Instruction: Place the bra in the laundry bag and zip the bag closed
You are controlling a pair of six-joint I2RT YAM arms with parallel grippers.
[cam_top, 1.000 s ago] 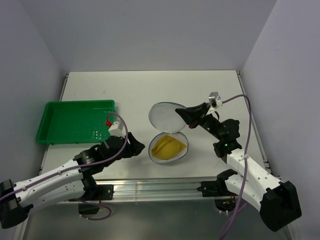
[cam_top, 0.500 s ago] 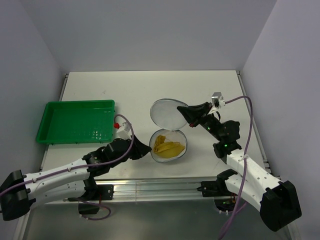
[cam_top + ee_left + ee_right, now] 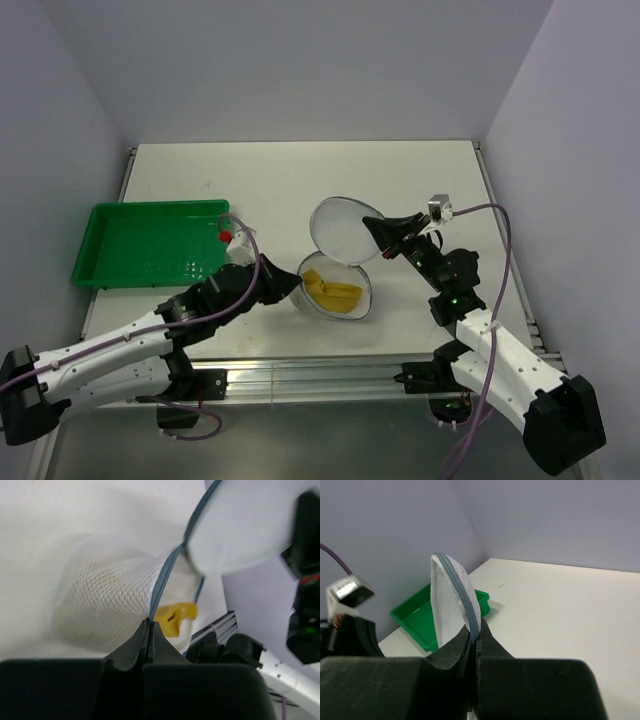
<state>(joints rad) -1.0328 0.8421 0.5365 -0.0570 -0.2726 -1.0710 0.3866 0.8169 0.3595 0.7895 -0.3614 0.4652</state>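
Top view: laundry bag (image 3: 345,228) open mid-counter (image 3: 280,170), a clamshell with its upper disc tilted up and its lower half a shallow bowl. Bra (image 3: 333,291) lies crumpled inside the lower half, soft mustard fabric. Left hand (image 3: 292,284) at the bag's left rim, right hand (image 3: 384,232) at the raised disc's right edge. Green tray (image 3: 150,245) well left of the bag.

Left wrist: hand pinched fully together on dark blue zipper trim (image 3: 162,582). The mesh is white, open-weave, translucent and sagging.

Right wrist: hand clamped tight on the disc's trim. The disc stands edge-on and thin.

Judgement: fold the disc down while anchoring the lower rim. Align the trims and keep yellow fabric clear of the teeth.
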